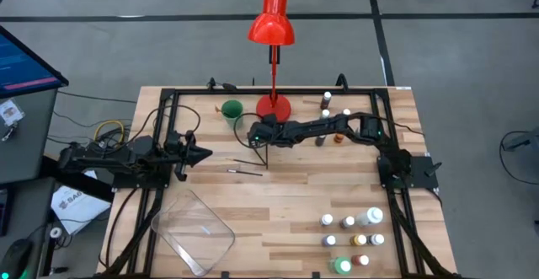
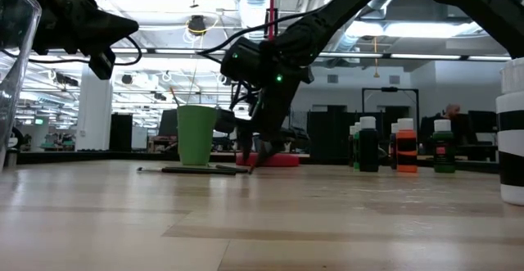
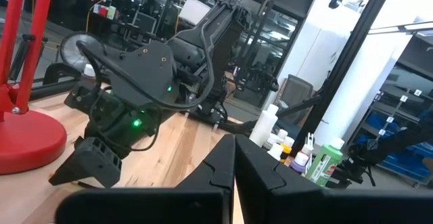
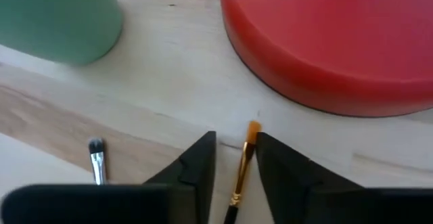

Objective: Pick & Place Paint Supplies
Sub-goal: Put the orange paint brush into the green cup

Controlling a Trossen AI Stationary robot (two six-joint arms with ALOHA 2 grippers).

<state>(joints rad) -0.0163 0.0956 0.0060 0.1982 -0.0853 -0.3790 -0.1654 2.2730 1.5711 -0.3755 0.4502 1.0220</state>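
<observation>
Right tool (image 4: 235, 160) low on counter (image 1: 295, 203), fingers narrow astride orange-tipped brush (image 4: 242, 163), not yet pinching. Keep handle centred, squeeze squarely, lift clear of red lamp base (image 4: 331, 41).

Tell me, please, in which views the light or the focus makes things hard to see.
Low view: ceiling lights behind leave the right gripper and green cup dark, backlit. Right wrist view: sharp on the orange-tipped brush between the fingers; red lamp base slightly soft. Left wrist view: background blurred. High view: even light, brushes barely visible.
</observation>
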